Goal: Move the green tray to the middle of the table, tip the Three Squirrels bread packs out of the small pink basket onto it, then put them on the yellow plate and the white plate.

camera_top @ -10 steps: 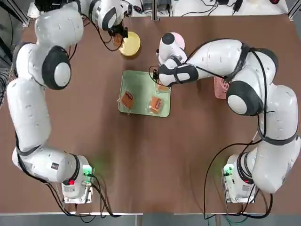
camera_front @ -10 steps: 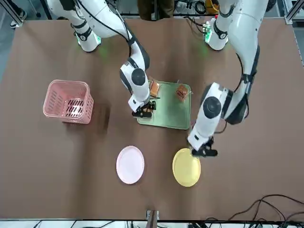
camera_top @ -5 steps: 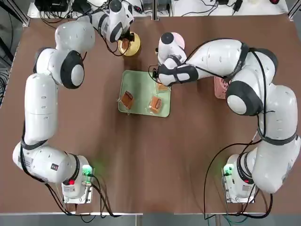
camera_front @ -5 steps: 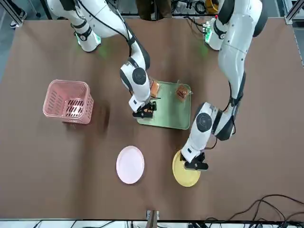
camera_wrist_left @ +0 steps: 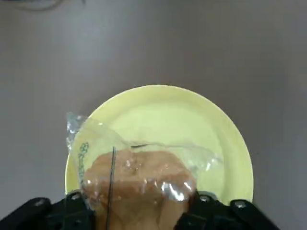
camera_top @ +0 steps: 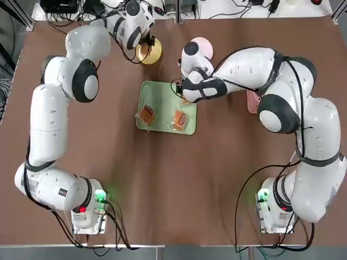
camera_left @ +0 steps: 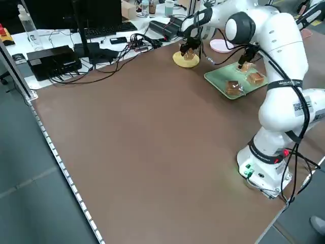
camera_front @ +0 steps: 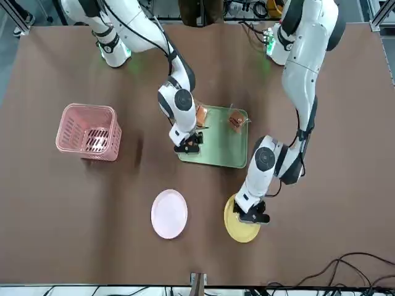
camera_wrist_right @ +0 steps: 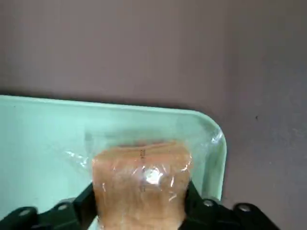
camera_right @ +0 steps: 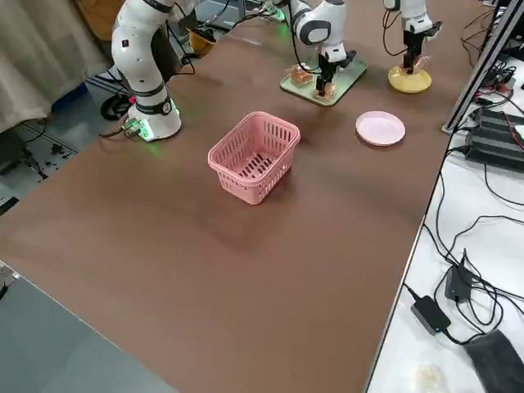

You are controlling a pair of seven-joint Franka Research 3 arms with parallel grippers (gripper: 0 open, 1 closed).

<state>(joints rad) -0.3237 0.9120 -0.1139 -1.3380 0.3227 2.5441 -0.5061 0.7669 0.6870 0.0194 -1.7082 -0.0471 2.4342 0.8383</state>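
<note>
The green tray (camera_top: 162, 95) lies mid-table with two bread packs (camera_top: 147, 114) (camera_top: 179, 119) on it. At its far right corner my right gripper (camera_top: 184, 97) (camera_wrist_right: 139, 201) is closing on a third bread pack (camera_wrist_right: 141, 177), low over the tray (camera_wrist_right: 48, 143). My left gripper (camera_front: 252, 217) (camera_wrist_left: 136, 199) is down at the yellow plate (camera_front: 241, 229) (camera_wrist_left: 192, 124), opening to let go of another bread pack (camera_wrist_left: 136, 187) just over the plate. The white plate (camera_front: 169, 213) sits bare beside the yellow one. The small pink basket (camera_front: 89, 131) stands upright, apart from both grippers.
Cables, boxes and a monitor line the far edge behind the plates (camera_left: 76, 51). The basket (camera_right: 252, 155) stands on the robot's right half of the table, under the right arm's elbow in the top view. Open brown tabletop (camera_top: 173, 184) lies between tray and arm bases.
My left gripper has moved from beside the yellow plate to over it and come down with its pack. The right gripper stayed at the tray corner and is closing on the pack there.
</note>
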